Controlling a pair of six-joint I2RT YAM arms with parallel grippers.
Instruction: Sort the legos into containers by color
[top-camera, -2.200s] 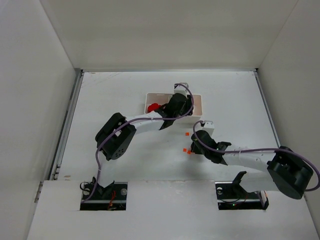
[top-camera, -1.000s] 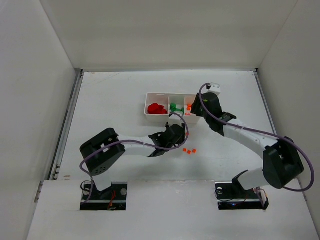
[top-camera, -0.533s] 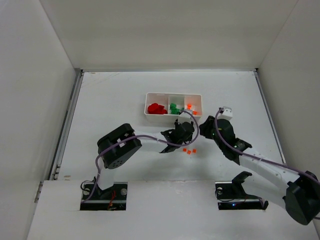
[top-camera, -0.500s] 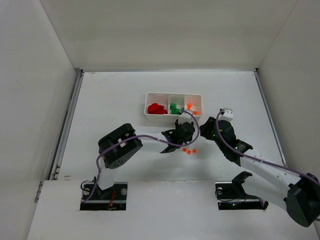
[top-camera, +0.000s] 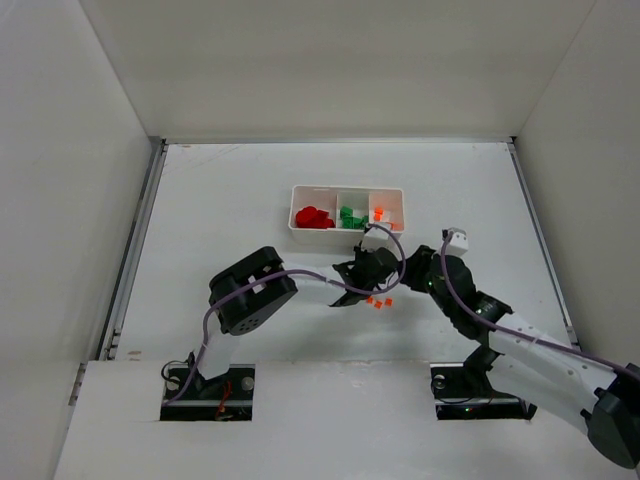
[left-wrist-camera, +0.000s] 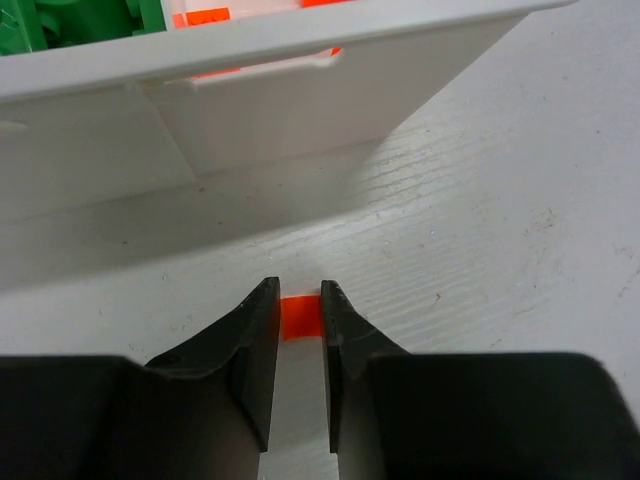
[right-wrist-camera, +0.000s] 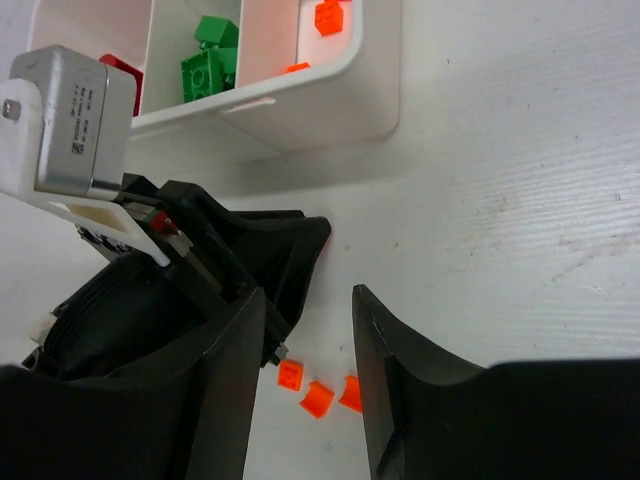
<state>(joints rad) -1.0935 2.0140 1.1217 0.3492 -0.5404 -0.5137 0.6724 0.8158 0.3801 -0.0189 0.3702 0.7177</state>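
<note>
The left claw (left-wrist-camera: 297, 296) is squeezed shut on one tiny orange piece (left-wrist-camera: 298, 320). The piece sits low on the table (left-wrist-camera: 520, 250), right between the claw's two tips. Just ahead of this claw is the wall of the white tray (left-wrist-camera: 300, 110).

The right claw (right-wrist-camera: 305, 330) is spread apart and has nothing in it. It hangs over the table, close beside the left claw. Near its tips lie a few loose orange bits (right-wrist-camera: 317, 398). I count about three. One of them may be the piece the left claw is pinching, but I cannot tell.

Past both claws, the tray has three boxes. The red bricks (top-camera: 313, 216) are in the box farthest from the right claw. The green bricks (right-wrist-camera: 205, 65) are in the middle box. Some sorted orange pieces (right-wrist-camera: 328, 17) are in the box right ahead of the left claw.

I think most of the job is done. I see no red or green bricks out on the table. Only the little orange ones are left. The pinched one likely needs a short lift over the tray wall into the orange box, and then the last few bits need the same.
</note>
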